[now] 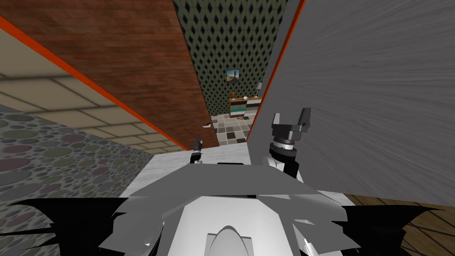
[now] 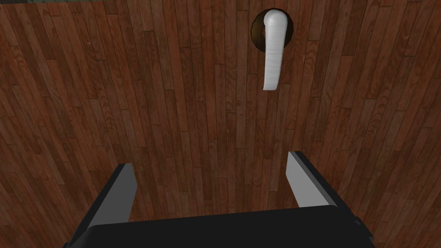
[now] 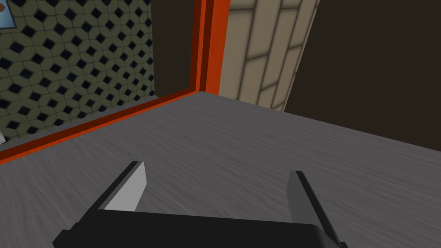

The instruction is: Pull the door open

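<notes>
A reddish-brown wooden door stands partly open on my left, with a doorway gap beside it. Its white lever handle sticks out near the door's free edge. In the left wrist view the same handle lies ahead of my left gripper, off to one side and apart from it. The left gripper is open with nothing between its fingers and faces the door's wood. My right gripper is open and raised beside a grey door; its fingers hold nothing.
An orange frame edges the doorway. Beyond the gap lies a tiled floor, a patterned wall and a striped cabinet. A pebble-patterned wall lies at my left. The grey door stands close on my right.
</notes>
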Robot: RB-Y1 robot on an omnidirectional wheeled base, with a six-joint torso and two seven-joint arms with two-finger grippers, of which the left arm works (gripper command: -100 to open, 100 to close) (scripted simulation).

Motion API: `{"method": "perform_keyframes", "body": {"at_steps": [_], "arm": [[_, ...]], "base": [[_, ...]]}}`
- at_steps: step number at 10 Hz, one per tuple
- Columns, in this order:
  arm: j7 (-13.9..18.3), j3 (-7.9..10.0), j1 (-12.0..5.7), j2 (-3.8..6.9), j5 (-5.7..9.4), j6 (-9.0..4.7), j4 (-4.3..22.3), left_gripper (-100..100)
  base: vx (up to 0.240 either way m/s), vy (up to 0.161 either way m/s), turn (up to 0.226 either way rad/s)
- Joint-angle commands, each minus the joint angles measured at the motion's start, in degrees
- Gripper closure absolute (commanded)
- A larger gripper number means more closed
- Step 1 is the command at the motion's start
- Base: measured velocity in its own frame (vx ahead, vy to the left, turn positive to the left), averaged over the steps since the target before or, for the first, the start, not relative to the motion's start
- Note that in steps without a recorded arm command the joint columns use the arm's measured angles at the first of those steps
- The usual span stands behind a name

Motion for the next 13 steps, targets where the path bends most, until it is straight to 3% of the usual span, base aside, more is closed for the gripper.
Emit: {"method": "perform_keyframes", "body": {"at_steps": [1,5,11,12,13], "arm": [[0.1,0.15,-0.72,0.08,-0.01,-0.49,2.3,-100],[0.7,0.64,-2.13,0.59,0.00,-1.51,8.2,-100],[1.4,1.18,-3.71,1.10,0.02,-2.67,14.8,-100],[1.4,1.13,-3.87,1.18,0.03,-3.01,14.9,-100],[1.9,1.69,-3.83,1.80,0.39,-3.77,16.0,-100]], "base": [[0.123,0.019,-0.034],[0.143,0.019,-0.056],[0.126,0.016,-0.041],[0.064,0.006,-0.008],[0.140,-0.005,-0.134]]}}
